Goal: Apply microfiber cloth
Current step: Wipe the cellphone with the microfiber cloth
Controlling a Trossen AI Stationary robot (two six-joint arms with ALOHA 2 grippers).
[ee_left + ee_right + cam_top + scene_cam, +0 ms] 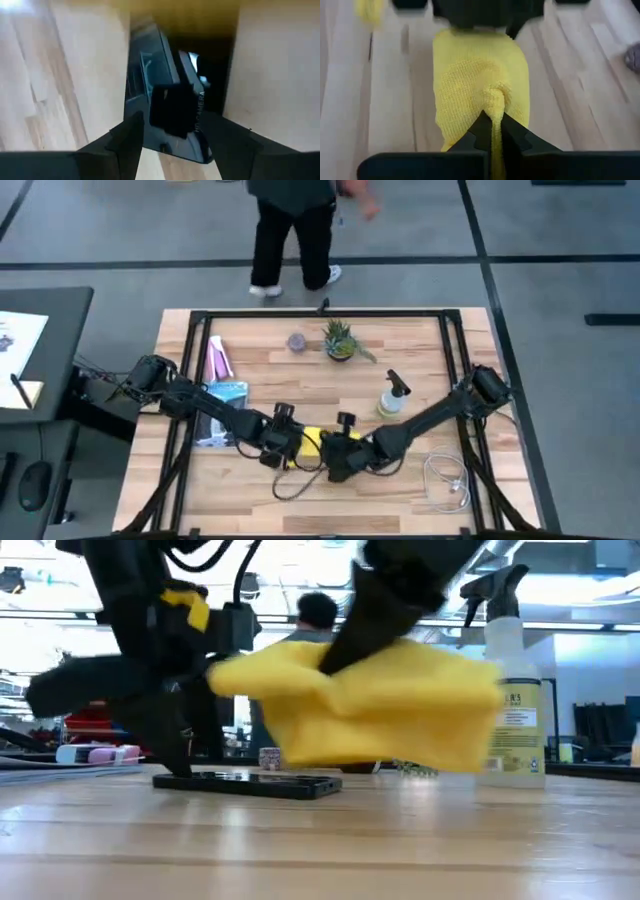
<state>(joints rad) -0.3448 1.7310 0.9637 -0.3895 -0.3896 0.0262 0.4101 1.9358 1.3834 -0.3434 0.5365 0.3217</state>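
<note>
The yellow microfiber cloth (380, 705) hangs bunched in my right gripper (492, 131), which is shut on it near the table's middle (338, 455). Below it a black smartphone (245, 783) lies flat on the wooden table (400, 500). Most of the phone is hidden under the cloth in the high view. My left gripper (172, 145) reaches down over the phone's end, its fingers on either side of it. In the low view the cloth's lower edge hangs just above the phone; whether they touch, I cannot tell. My left gripper holds the smartphone's end (185, 142) between its two fingers (127, 140), one on each long edge, coming from above and slanting down. The phone stays flat on the table. My right gripper pinches a bunched fold of the cloth (494, 107) between its two fingers, from above. The cloth hangs slack below them and spreads out ahead toward my left gripper.
A spray bottle (393, 397) stands right of the grippers, with a small plant (340, 340) behind. A pale blue-and-white packet (225, 415) and a pink tube (218, 360) lie at the left. A white cable (447, 480) lies at the right. A person (295, 230) stands beyond the far edge.
</note>
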